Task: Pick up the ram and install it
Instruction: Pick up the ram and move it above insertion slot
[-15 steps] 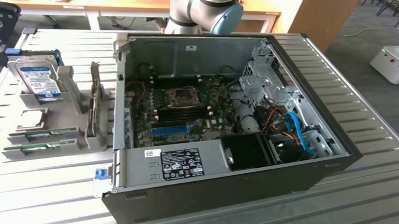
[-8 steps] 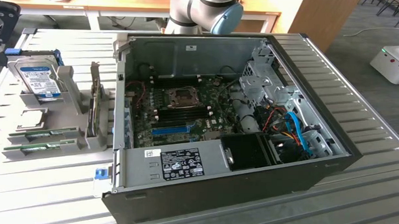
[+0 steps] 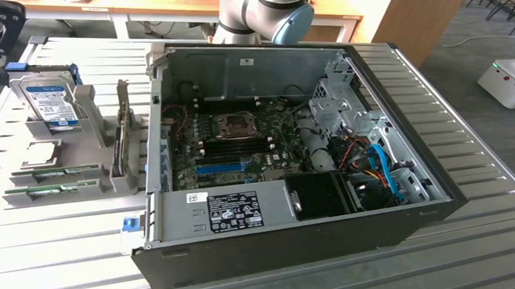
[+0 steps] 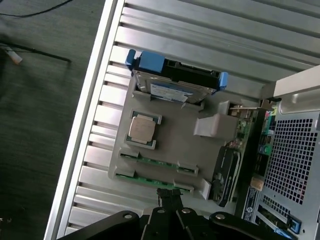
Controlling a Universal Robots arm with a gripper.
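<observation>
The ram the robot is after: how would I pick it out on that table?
Beside the open computer case, on the exterior view's left, sits a grey parts tray. Two thin green sticks lie in parallel slots along one edge; the ram is the outer one. It is long and narrow, unlike the square silver chip and the blue-labelled hard drive.

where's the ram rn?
Both ram sticks sit slotted in the gray holder at the exterior view's left, outside the computer case, next to the processor chip and the upright expansion card.
</observation>
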